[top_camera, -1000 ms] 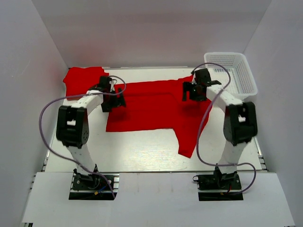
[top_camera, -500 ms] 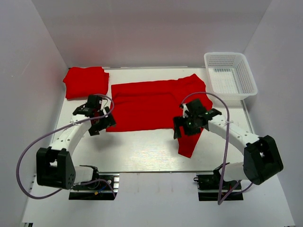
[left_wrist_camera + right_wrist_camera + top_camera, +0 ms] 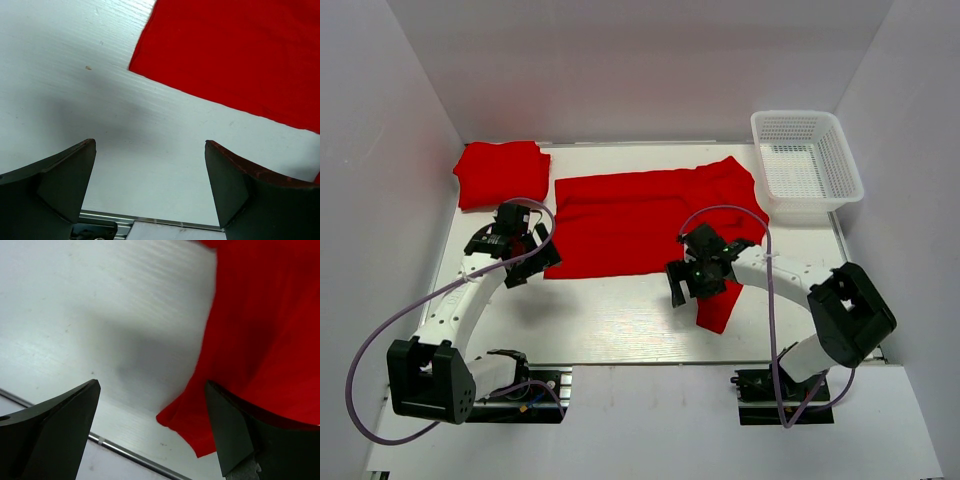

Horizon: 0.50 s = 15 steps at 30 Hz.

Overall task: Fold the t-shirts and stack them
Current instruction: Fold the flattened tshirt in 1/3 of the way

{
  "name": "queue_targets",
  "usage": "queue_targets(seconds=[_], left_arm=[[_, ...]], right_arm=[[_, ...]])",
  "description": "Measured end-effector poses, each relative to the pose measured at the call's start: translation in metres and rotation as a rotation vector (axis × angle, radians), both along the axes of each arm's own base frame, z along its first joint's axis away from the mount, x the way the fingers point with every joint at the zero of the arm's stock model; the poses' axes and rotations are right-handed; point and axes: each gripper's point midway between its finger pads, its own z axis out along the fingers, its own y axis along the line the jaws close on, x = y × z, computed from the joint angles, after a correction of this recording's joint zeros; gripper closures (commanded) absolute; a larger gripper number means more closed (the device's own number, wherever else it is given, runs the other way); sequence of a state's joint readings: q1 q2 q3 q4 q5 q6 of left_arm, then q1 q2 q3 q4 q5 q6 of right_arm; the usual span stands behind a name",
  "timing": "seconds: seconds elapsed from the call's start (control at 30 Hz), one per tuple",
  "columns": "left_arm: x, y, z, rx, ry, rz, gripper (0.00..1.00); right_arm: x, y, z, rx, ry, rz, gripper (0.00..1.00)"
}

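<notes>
I have the left arm (image 3: 460, 300) reaching up the left side of the frame and bent inward. The left jaws are spread wide and empty over bare tabletop (image 3: 610, 320), just off the lower-left corner of the spread t-shirt (image 3: 640, 215). The right arm (image 3: 785, 272) lies low, pointing left toward centre. The right jaws are also apart and hold nothing, at the edge of the shirt's flap that trails to the lower right. A folded t-shirt (image 3: 500, 172) sits upper left and a white basket (image 3: 850, 158) upper right. Plain white walls enclose the tabletop.
</notes>
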State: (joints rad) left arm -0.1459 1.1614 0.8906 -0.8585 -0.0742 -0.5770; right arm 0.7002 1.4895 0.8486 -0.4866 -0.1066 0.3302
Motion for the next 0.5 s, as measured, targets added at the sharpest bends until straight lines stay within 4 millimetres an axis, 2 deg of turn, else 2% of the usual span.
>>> queue_targets(seconds=[0.13,0.27,0.5], left_arm=[[-0.001,0.001,-0.001,0.005,0.005,0.002,0.0],[-0.001,0.002,-0.001,0.01,0.005,0.002,0.0],[-0.003,0.004,-0.002,0.023,0.014,0.006,0.0]], right_arm=[[0.012,-0.004,-0.002,-0.036,-0.046,-0.035,0.09],[0.023,0.004,0.0,-0.019,-0.071,-0.041,0.09],[0.025,0.014,-0.011,0.004,-0.048,-0.025,0.09]])
